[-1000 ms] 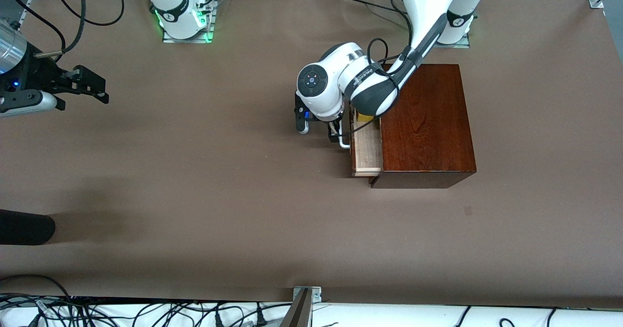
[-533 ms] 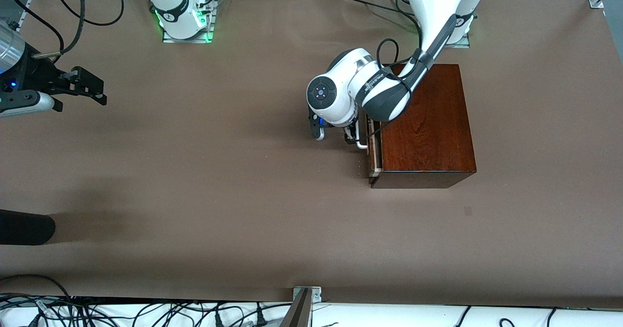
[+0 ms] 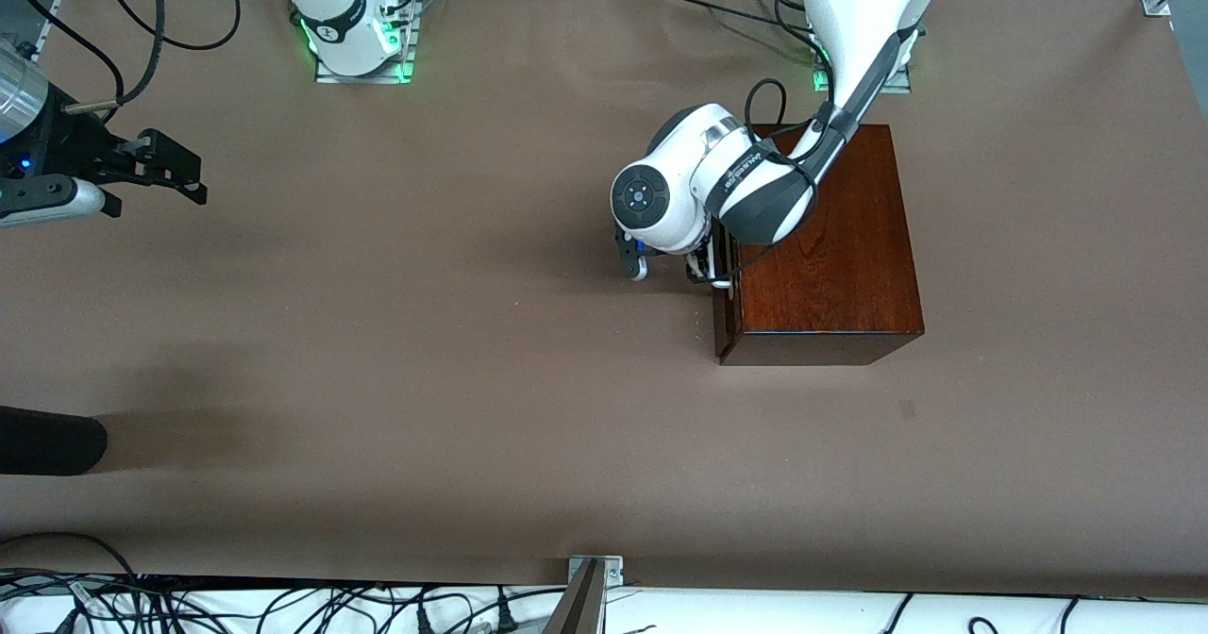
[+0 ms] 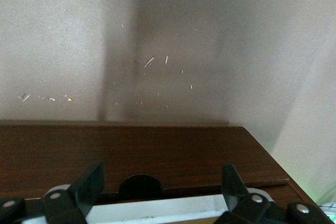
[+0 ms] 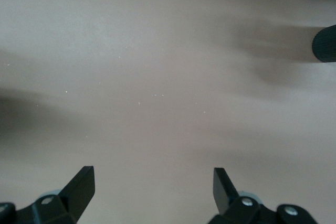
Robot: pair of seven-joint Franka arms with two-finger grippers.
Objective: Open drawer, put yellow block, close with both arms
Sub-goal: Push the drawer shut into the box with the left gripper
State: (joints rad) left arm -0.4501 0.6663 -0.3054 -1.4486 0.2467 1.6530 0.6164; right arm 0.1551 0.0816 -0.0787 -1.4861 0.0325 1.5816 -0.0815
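The dark reddish-brown wooden box [image 3: 826,238] stands toward the left arm's end of the table. Its drawer [image 3: 722,294] sits flush in the box, facing the right arm's end. The yellow block is hidden. My left gripper [image 3: 703,271] is in front of the drawer, open, its fingers [image 4: 92,182] straddling the white handle [image 4: 157,211] against the dark drawer front [image 4: 131,150]. My right gripper [image 3: 193,174] waits at the right arm's end of the table, open over bare brown table [image 5: 157,77], with nothing between its fingertips [image 5: 84,182].
A dark rounded object [image 3: 47,441] pokes in at the right arm's end, nearer the front camera, also in the right wrist view [image 5: 325,43]. Cables and a metal bracket [image 3: 595,568] line the table's near edge. Brown table surface [image 3: 425,332] spreads between the arms.
My left gripper has moved toward the box, pushing the handle. The drawer has slid in from partly open to shut, hiding its pale inside and the yellow block. The right arm barely moved.
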